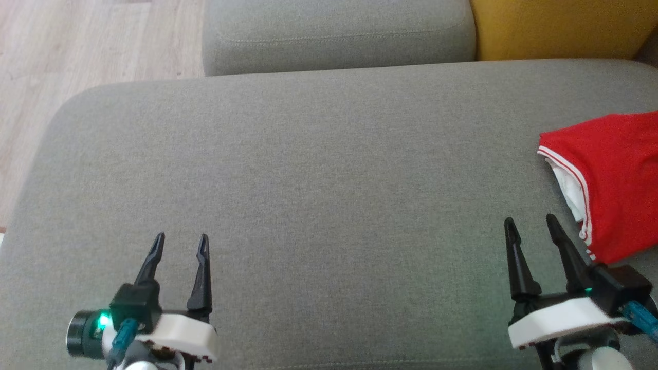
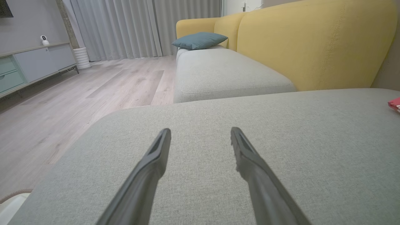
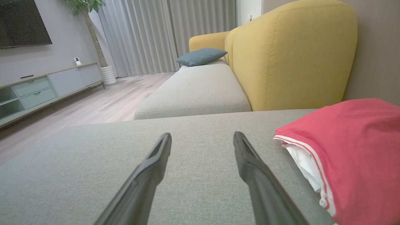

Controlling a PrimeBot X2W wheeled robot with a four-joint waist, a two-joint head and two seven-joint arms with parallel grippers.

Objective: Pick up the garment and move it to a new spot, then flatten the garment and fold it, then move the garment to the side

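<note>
One garment on show: red, with white striped trim and white cloth peeking out at its open edge. It lies in a flattish bundle at the far right of the big grey seat cushion. Two grey cushions in all; the second one sits beyond the first, with the yellow backrest rising to its right. One blue pillow rests at the far end of that sofa, and pale wood floor runs off to the left.

Two grippers, both low over the big cushion. The left gripper has its two dark fingers spread wide, nothing between them, just bare grey fabric under the tips, and it is well apart from the garment. The right gripper is spread wide too, and empty. From its wrist camera the red bundle lies just beside the outer finger, clear of the tip. Lower down, near the gripper's body, finger and hem run close together, and whether they touch I cannot tell.

Now the hard parts. The head camera cuts the garment off at the right edge, so its full outline is out of reach. The left wrist camera catches only a red sliver at the frame's right edge. What kind of garment it is, I cannot make out. Neither gripper's fingertips touch the cushion.
</note>
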